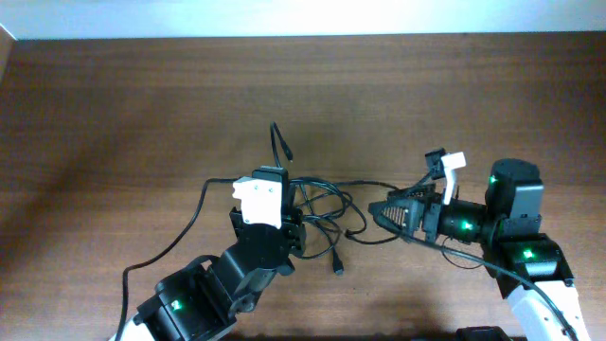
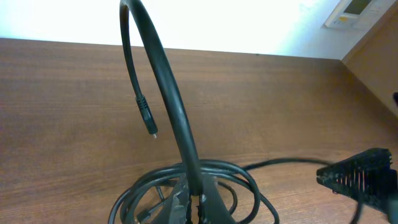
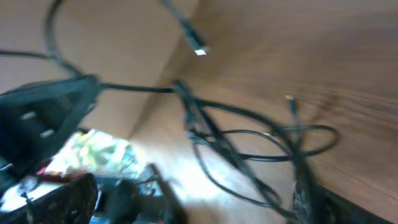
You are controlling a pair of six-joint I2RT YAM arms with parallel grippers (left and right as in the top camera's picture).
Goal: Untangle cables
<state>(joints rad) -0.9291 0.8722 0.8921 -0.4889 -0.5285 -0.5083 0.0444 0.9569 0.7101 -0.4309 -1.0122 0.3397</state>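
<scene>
Several thin black cables lie in a tangled loop at the table's middle. My left gripper is shut on one cable at the loop. That cable arches up from its fingers and ends in a small metal-tipped plug hanging in the air. My right gripper is to the right of the tangle and points left. Its jaws are open near a cable that runs from the loop to its tip. The right wrist view is blurred; it shows loops and a plug.
One cable trails from the tangle towards the front left table edge. Another plug end lies just in front of the tangle. The wooden table stretches to the back and left. A wall unit is far behind.
</scene>
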